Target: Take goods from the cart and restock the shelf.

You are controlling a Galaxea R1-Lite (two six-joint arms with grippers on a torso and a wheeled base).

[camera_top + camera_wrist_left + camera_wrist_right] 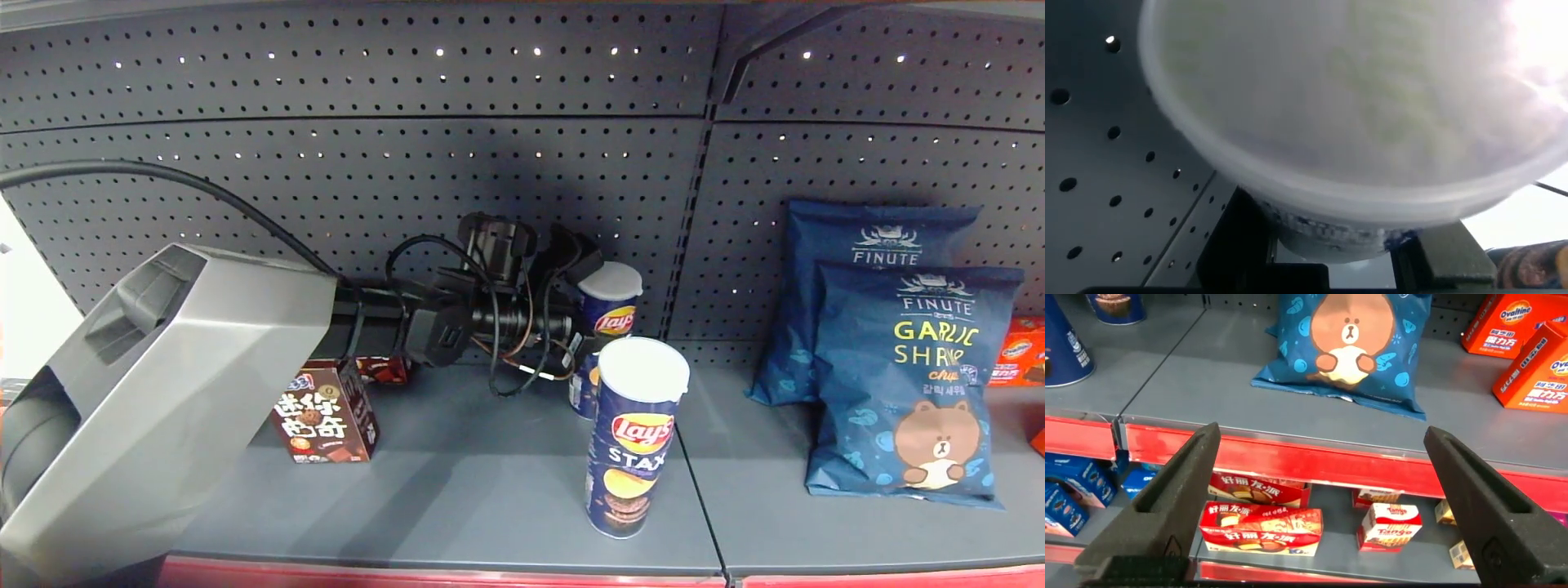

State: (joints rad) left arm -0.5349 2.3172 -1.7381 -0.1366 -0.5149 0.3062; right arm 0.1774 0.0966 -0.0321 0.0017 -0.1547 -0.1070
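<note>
Two blue chips cans with white lids are on the grey shelf (490,482). The front can (633,437) stands upright near the shelf's front edge. Right behind it, close to the pegboard, is the rear can (611,306). My left gripper (589,327) is shut on the rear can from the left. In the left wrist view that can's lid (1355,106) looms close, with a dark finger (1237,245) on either side of the can. My right gripper (1323,539) is open and holds nothing, in front of the shelf's red edge (1290,449).
A brown chocolate box (325,412) stands left of the cans, under my left arm. Two blue snack bags (906,384) lean at the right, with orange boxes (1020,351) beyond them. The shelf below holds red boxes (1261,523).
</note>
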